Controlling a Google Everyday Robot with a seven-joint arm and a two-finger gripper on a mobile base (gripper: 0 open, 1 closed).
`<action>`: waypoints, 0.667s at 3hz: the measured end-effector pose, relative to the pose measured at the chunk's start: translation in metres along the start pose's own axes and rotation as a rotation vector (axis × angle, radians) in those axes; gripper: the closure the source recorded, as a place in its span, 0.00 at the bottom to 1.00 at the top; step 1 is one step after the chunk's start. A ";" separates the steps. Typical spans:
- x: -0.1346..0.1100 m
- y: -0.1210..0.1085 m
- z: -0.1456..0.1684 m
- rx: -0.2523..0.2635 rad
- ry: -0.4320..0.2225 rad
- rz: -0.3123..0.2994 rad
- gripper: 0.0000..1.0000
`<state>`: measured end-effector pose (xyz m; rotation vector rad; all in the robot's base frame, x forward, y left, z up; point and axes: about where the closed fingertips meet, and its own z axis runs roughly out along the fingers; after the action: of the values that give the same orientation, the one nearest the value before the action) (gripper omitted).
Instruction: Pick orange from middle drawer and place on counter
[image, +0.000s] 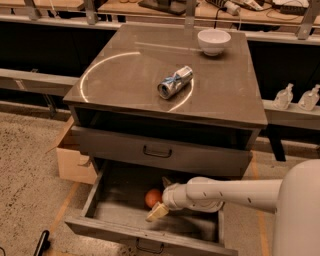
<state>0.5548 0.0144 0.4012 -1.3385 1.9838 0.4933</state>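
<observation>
The orange (152, 197) lies on the floor of the open middle drawer (192, 226), left of centre. My gripper (160, 198) is down inside the drawer at the end of the white arm (230, 194), right beside the orange. Its fingers are open: one pale fingertip (156, 212) is in front of the orange and the other is behind it. The orange rests on the drawer floor. The counter (135, 75) is above, glossy, with a curved light reflection.
A white bowl (214, 41) stands at the counter's back right and a crushed can (175, 82) lies near its middle. The upper drawer (160, 150) is shut. A cardboard box (70, 160) stands left of the cabinet. Two bottles (284, 97) stand on the right shelf.
</observation>
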 end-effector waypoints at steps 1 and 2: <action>0.005 -0.002 0.007 0.000 0.005 0.007 0.15; 0.008 -0.003 0.012 -0.007 0.005 0.011 0.38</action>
<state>0.5594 0.0156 0.3869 -1.3352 1.9956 0.5033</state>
